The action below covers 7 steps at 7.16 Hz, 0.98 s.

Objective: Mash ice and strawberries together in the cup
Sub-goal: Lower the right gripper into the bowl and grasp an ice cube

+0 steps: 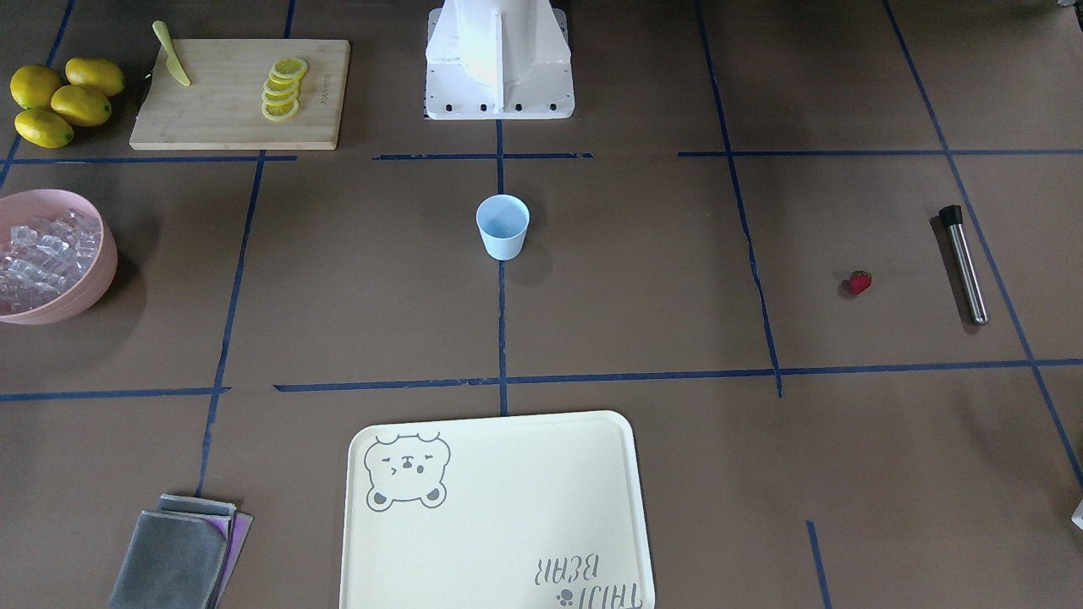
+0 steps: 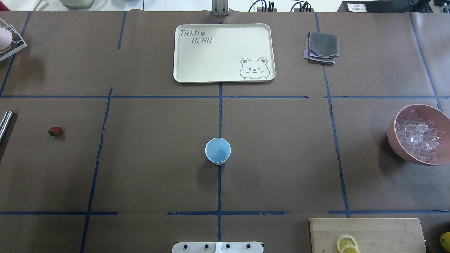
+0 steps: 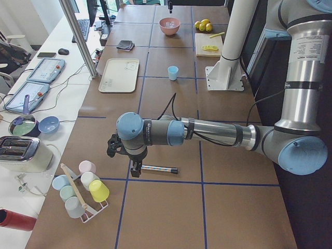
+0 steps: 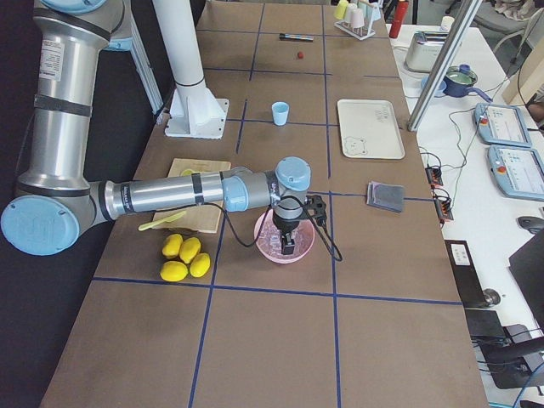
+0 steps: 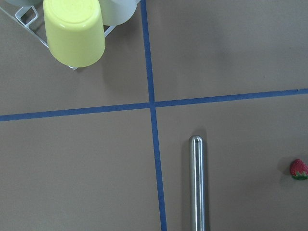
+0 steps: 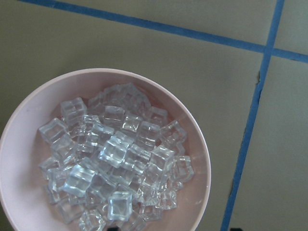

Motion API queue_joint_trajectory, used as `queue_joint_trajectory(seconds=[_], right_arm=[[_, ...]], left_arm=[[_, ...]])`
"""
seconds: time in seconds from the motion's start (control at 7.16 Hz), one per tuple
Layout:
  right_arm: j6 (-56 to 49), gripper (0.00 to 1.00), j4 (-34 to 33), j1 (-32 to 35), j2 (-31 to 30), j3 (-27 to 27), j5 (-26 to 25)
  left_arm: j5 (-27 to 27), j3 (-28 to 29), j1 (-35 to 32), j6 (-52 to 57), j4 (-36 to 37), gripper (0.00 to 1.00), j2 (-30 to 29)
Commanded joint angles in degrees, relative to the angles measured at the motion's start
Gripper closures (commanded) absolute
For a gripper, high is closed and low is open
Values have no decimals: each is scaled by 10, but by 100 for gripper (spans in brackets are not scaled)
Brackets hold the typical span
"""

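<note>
The pale blue cup [image 1: 503, 226] stands upright and empty at the table's middle, also in the overhead view [image 2: 218, 150]. One red strawberry [image 1: 860, 282] lies on the table beside a steel muddler [image 1: 964, 262]; both show in the left wrist view, strawberry [image 5: 299, 169], muddler [image 5: 197, 183]. The ice [image 6: 115, 163] fills a pink bowl [image 6: 19, 144]. My left gripper [image 3: 135, 168] hangs over the muddler's end. My right gripper [image 4: 290, 245] hangs over the bowl of ice. Both are open.
A cutting board [image 1: 220, 118] with lemon slices and a yellow knife [image 1: 172, 55] sits beside whole lemons [image 1: 63, 100]. A cream tray [image 1: 495, 516] and folded cloths [image 1: 182, 554] lie at the operators' side. A rack of cups [image 3: 83, 189] stands near my left gripper.
</note>
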Motion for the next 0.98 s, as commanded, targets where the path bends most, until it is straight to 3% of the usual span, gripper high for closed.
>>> queue_joint_trajectory(seconds=[0.0,0.84], right_arm=[[1,24,0,-26,-3,-2,1],[2,26,3,-87,4,-14,-5]], left_arm=[[0,-1,0,1,0,0,-1],[0,-1,0,0,0,0,0]])
